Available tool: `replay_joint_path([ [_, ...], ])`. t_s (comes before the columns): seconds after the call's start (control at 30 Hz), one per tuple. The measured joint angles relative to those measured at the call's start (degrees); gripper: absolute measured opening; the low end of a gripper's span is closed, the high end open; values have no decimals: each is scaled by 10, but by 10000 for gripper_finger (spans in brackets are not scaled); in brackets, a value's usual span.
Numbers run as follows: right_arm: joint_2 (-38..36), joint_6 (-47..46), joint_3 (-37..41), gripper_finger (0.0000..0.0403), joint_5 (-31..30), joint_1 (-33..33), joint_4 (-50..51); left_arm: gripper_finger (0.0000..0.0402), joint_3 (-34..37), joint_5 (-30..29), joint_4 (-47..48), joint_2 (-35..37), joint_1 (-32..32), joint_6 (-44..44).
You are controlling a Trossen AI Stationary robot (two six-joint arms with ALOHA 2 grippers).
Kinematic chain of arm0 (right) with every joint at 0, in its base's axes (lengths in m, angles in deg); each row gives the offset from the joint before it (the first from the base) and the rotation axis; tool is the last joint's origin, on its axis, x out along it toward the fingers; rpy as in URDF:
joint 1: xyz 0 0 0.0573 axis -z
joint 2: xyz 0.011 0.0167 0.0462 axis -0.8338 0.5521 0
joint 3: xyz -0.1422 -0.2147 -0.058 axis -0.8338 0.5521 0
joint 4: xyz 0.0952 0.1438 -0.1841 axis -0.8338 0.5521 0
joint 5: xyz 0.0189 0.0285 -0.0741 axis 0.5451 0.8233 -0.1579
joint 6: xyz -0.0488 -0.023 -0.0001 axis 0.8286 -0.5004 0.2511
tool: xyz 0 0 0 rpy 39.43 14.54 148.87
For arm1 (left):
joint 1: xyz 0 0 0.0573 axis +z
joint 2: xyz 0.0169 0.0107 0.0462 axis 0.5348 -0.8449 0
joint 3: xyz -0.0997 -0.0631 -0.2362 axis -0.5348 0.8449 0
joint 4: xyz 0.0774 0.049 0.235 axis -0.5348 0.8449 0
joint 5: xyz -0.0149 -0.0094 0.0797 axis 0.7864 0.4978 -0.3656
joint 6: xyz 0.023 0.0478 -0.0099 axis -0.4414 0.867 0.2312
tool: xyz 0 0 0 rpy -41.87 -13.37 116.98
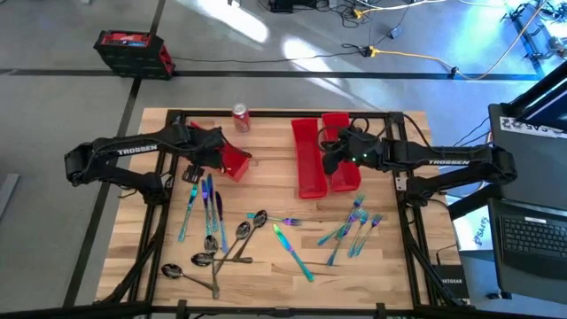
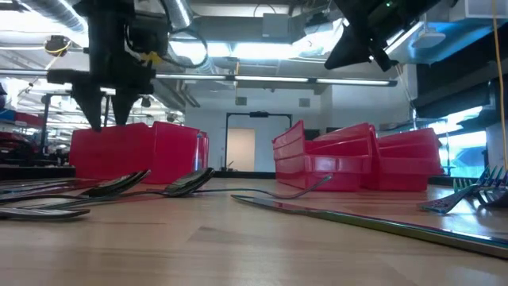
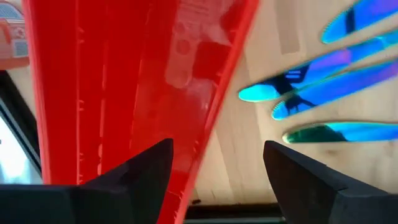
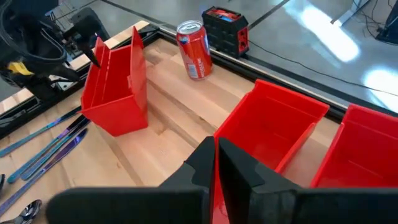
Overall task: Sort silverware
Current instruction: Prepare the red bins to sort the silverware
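Left gripper [image 1: 193,171] hovering at the near end of a lone red bin [image 1: 229,156] on the left half of the tabletop [image 1: 266,266], fingers spread, one to each side of the bin's wall in the left wrist view, nothing between them. Right gripper [image 1: 330,162] raised over the near end of two red bins [image 1: 323,155] lying side by side at the middle of the far half, fingers pressed together, nothing pinched.

Silverware loose on the tabletop, none visible in any bin. Several iridescent knives [image 1: 205,202] in a rough row just near of the left gripper, blade tips also showing in the left wrist view [image 3: 323,74]. Dark spoons [image 1: 217,252] clustered at the near left, bowls overlapping handles. One teal knife [image 1: 292,252] alone on a diagonal near the middle. Bunch of iridescent forks [image 1: 354,226] at the near right, crossing one another, well apart from the spoons.

Red soda can [image 1: 240,117] upright at the far edge, between the lone bin and the pair. Dark case with a red top [image 1: 133,51] on the floor beyond the far left corner. Open laptop [image 1: 532,235] off the right edge.
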Motion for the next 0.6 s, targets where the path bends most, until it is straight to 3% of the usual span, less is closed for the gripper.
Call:
replay_joint_path([
  [0.6, 0, 4, 0, 3, 5, 0, 6, 231, 4, 2, -45, -55, 16, 45],
])
